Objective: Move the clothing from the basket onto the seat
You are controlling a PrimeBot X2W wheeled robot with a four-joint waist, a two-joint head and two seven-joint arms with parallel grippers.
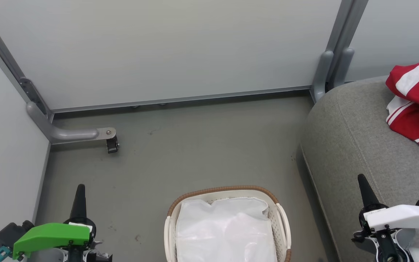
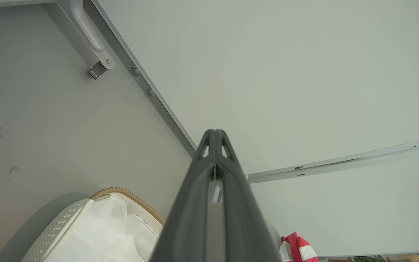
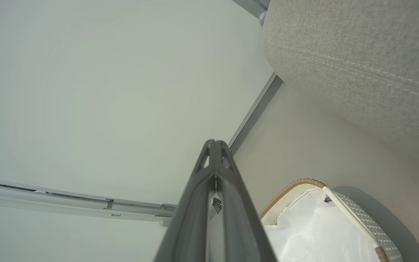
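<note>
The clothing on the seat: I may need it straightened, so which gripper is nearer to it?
Right. The right gripper, shut, shows against the seat, just below the clothing in the head view. The left gripper, also shut, is beyond the basket, far to the left.

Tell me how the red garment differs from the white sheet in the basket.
The clothing is bright red with white bands and striped trim; the liner is plain white. The clothing lies on the grey seat, while the liner sits inside the basket on the floor. The clothing is bunched in a heap; the liner lies fairly flat. Both are soft, crumpled material.
</note>
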